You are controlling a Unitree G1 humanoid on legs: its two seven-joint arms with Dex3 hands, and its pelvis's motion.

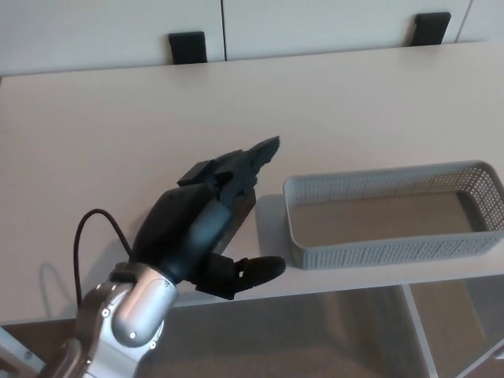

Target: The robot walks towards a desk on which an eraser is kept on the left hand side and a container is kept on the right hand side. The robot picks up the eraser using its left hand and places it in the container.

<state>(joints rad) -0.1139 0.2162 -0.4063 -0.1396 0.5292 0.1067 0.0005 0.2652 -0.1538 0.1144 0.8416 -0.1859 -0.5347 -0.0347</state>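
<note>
- One black robot hand, the left one, is being shown above the front of the pale, smooth bench, on a silver-grey forearm with a black cable looping beside it.
- Its fingers are being pointed towards the far right, with the thumb sticking out near the bench's front edge; whether anything is being clamped cannot be told.
- The eraser is being partly seen, a dark brown block under the hand.
- One grey, perforated, rectangular plastic container is being shown at the right front of the bench, just beside the hand, its inside bare.
- Two black brackets are being seen at the bench's far edge, against white wall panels.
- A brownish floor is being glimpsed below the front edge.
- The right hand is out of sight.
</note>
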